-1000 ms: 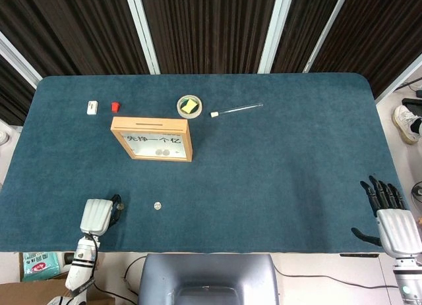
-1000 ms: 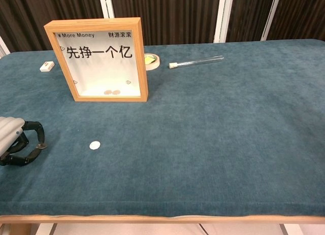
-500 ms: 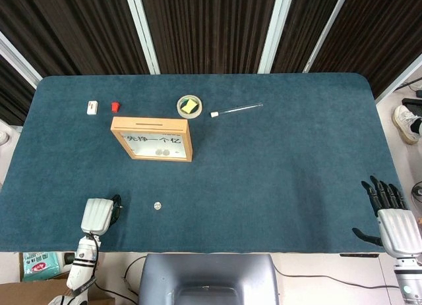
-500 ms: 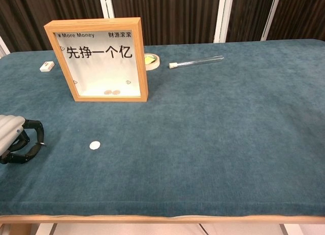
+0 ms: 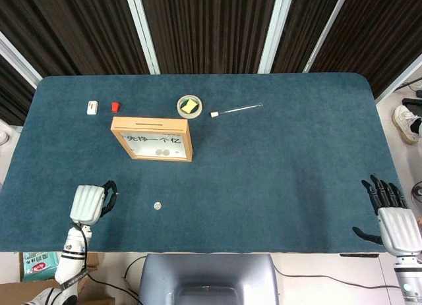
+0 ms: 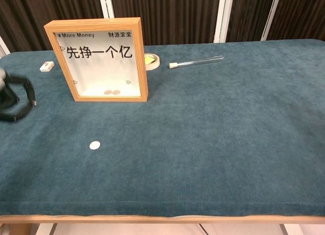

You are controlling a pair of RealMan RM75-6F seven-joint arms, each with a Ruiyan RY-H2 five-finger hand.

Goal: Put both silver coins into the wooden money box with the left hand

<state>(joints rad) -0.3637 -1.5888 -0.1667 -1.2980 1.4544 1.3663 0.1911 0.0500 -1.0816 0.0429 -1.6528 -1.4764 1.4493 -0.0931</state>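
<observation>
The silver coin (image 6: 94, 145) lies flat on the tabletop (image 6: 228, 123) in front of the wooden money box (image 6: 99, 60): thin, hard, slippery, best pinched by its rim; the left hand (image 5: 91, 202), fingers curled, may already hold one — cannot tell

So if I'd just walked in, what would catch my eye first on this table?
Probably the wooden money box standing upright at the back left of the blue table, its clear front printed with Chinese characters and two coins lying inside. Next, a lone silver coin on the cloth in front of it, and the left robot hand, fingers curled, just left of that coin.
</observation>
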